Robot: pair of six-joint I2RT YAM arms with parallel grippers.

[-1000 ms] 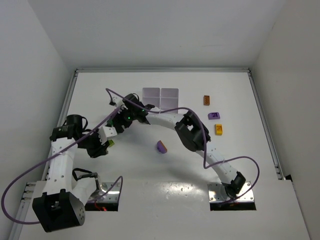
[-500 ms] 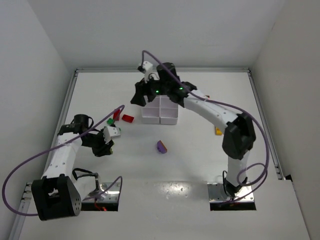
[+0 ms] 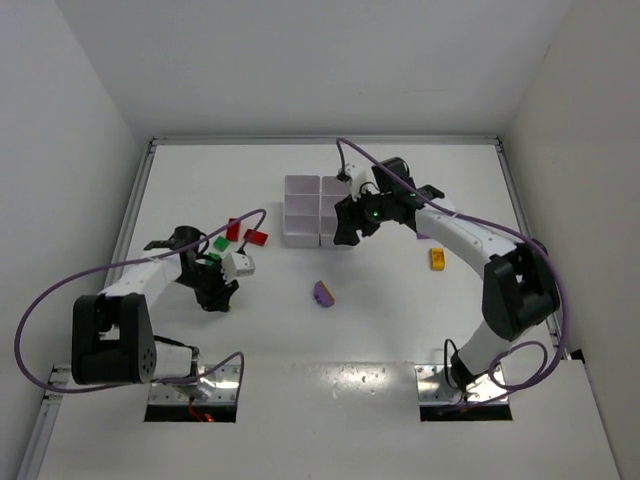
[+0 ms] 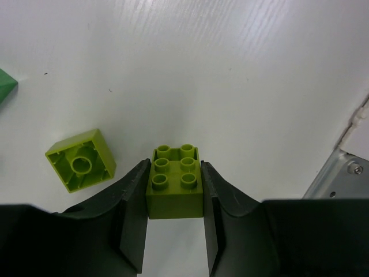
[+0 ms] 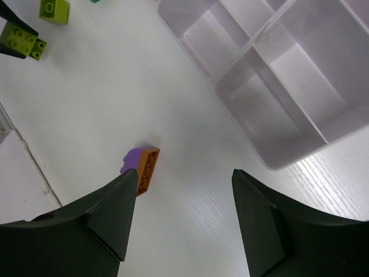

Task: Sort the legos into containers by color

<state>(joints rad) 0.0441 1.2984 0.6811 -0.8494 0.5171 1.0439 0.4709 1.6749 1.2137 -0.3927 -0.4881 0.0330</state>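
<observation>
One lime brick [image 4: 174, 187], sides hidden, clamped in left pincer [image 4: 174, 168]; right pincer [image 5: 184, 175] spread, empty.

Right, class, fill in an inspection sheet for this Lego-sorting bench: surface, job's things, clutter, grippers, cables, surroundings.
Surface: white table, no spills seen.
Job's things: white tray, the compartments in view empty. Loose on the table are red bricks, a green brick, a second lime brick lying studs down, a purple-and-orange clump and a yellow brick.
Clutter: nothing seen.
Grippers: left gripper shut on a lime brick; right gripper open and empty, next to the tray.
Cables: purple cables loop from both arms; the left one arcs over the red bricks.
Surroundings: white walls on three sides.
</observation>
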